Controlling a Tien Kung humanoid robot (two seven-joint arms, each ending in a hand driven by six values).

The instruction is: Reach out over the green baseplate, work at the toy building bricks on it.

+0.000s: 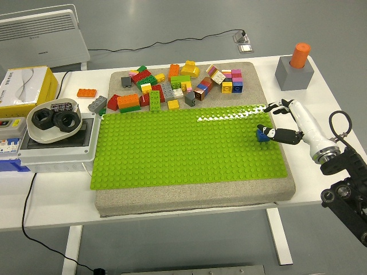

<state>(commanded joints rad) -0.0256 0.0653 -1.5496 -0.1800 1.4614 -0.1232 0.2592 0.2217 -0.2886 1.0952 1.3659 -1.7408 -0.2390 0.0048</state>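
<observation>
Touching a blue brick (262, 135) at the green baseplate's (172, 149) right edge, the right hand (285, 127) risks misaligned studs.

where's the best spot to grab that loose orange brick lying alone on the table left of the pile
Take the flat orange rectangular plastic brick across its two long sides, coming straight down from above. It lies flat, studs up, on the white table with bare space all round, so fingers fit on either side. It is far from the right robot hand, which is at the green studded baseplate.
</observation>
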